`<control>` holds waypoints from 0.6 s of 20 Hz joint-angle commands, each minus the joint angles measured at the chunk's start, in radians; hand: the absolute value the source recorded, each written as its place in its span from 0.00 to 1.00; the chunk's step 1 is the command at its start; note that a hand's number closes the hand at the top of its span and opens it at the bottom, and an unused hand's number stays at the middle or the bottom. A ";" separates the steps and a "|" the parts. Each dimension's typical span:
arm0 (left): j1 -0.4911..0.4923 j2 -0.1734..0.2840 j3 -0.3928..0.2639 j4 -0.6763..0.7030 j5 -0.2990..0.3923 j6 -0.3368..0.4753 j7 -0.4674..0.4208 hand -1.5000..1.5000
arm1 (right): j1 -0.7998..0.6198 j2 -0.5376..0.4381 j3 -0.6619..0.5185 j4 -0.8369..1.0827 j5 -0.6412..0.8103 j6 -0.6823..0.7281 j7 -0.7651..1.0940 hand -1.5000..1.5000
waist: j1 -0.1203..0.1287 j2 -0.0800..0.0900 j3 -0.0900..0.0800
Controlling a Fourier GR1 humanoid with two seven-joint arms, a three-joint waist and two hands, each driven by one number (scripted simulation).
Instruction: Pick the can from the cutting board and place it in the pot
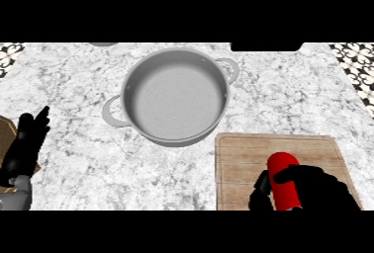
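A red can (283, 178) lies on the wooden cutting board (245, 163) at the lower right of the head view. My right hand (321, 190) is curled round the can from the right and below, its fingers and thumb wrapping the middle part. The grey pot (175, 96), with two side handles and nothing inside, sits on the marble counter up and to the left of the board. At the left edge my left hand (25, 146) rests open with its fingers pointing up.
The marble counter (87, 163) spreads between the pot and my left hand. A brown object (6, 136) shows partly at the left edge behind my left hand. Patterned tiles show at the top corners.
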 commanded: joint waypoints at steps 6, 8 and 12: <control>-0.060 -0.011 -0.023 0.019 -0.004 -0.013 -0.007 0.50 | -0.201 0.049 0.013 0.038 -0.056 0.158 0.211 1.00 | 0.050 0.027 0.001; -0.062 -0.011 -0.034 -0.006 -0.009 -0.016 0.001 0.50 | -0.234 0.050 -0.046 0.053 -0.095 0.156 0.207 1.00 | 0.070 0.030 0.002; -0.071 -0.008 -0.035 0.001 -0.015 -0.015 0.007 0.50 | -0.301 0.051 -0.116 0.094 -0.181 0.165 0.239 1.00 | 0.083 0.032 0.003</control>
